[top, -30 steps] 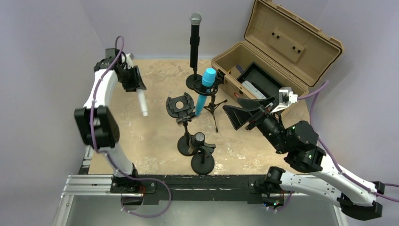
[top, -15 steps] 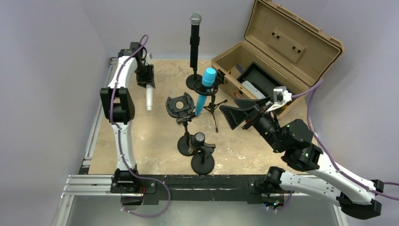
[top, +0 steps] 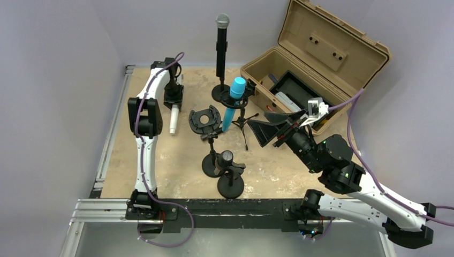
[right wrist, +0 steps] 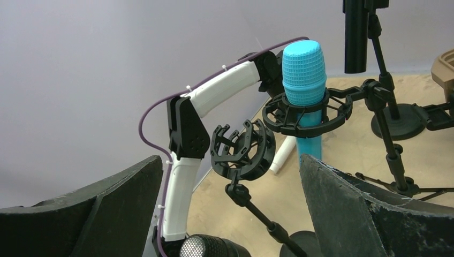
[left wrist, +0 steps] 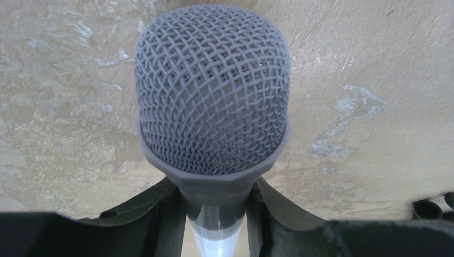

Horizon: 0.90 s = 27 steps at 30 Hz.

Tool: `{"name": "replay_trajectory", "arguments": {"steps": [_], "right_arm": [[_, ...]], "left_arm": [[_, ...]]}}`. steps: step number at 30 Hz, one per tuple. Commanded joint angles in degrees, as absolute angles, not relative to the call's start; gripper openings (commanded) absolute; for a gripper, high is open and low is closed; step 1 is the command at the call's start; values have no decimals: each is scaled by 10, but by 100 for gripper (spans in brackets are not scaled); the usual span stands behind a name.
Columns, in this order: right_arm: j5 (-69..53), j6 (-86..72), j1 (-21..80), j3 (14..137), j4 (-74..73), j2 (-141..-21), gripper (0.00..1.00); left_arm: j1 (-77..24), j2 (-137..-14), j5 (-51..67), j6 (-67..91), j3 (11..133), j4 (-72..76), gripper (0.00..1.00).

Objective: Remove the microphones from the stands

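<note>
White microphone [left wrist: 214, 85] clear of the stand, low over the desk [top: 160, 160]
Nearest, the right jaws stand spread wide, gripping nothing, facing the empty shock mount [top: 205, 119]. Farther left, the left jaws pinch the microphone's smooth barrel just behind its mesh head. It could slide through that narrow pinch and strike the desk, or roll if released carelessly.

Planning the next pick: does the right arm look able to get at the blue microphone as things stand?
Probably yes. The right gripper is open and faces the blue microphone, whose head stands clear above its ring holder. The empty holder sits off to one side.
</note>
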<state>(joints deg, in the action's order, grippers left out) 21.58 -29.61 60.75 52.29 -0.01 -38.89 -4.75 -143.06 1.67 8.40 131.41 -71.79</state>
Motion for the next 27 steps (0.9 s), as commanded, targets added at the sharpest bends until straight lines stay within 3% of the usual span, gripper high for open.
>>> {"name": "replay_trajectory", "arguments": {"steps": [1,10,27], "right_arm": [[224,-307,609,524,16,-384,99],[225,-307,609,528,16,-385,98],[225,-309,609,531,8,-378,98]], "left_arm": [[-44,-1433,6,91,1362,-736,19],[-44,-1440,19,90,1371,-747,24],[-43,-1434,32,83,1370,-754,53]]}}
